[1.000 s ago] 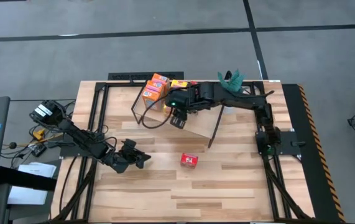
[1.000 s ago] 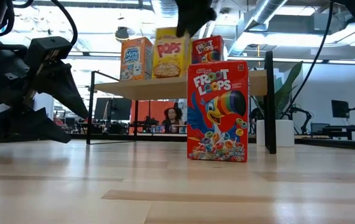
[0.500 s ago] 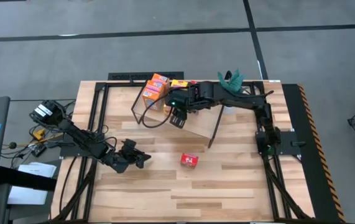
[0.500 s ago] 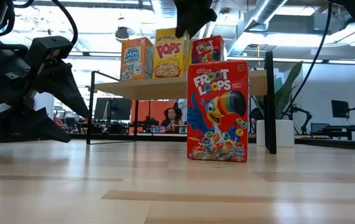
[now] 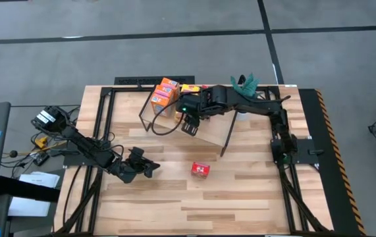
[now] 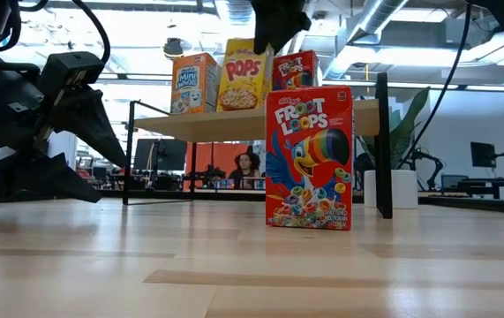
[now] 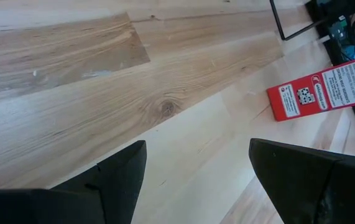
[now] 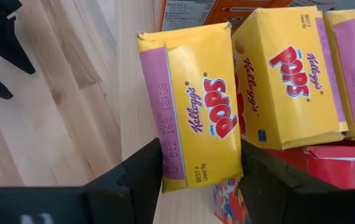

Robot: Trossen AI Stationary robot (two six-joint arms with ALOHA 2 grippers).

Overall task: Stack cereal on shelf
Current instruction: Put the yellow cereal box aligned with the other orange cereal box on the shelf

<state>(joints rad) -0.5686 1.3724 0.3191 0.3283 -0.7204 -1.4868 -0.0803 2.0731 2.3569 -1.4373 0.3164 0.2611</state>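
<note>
While the right gripper (image 8: 199, 163) holds a yellow Pops box (image 8: 193, 102) between its jaws above the shelf (image 6: 260, 121), setting it among the boxes along the far edge, the placing step appears underway. The left gripper (image 7: 196, 177) waits, jaws released, near the surface's left edge. Next likely comes lowering and letting go, then fetching the Froot Loops box (image 6: 309, 159) standing mid-surface.

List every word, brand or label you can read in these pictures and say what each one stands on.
"FROOT LOOPS": front of the red box standing on the table.
"POPS": yellow box on the shelf.
"Kellogg's POPS": yellow box between the right gripper's jaws, and its yellow neighbour.
"Mini Wheats": orange box on the shelf, only just legible.
Small print and date stamps: too small to read.
</note>
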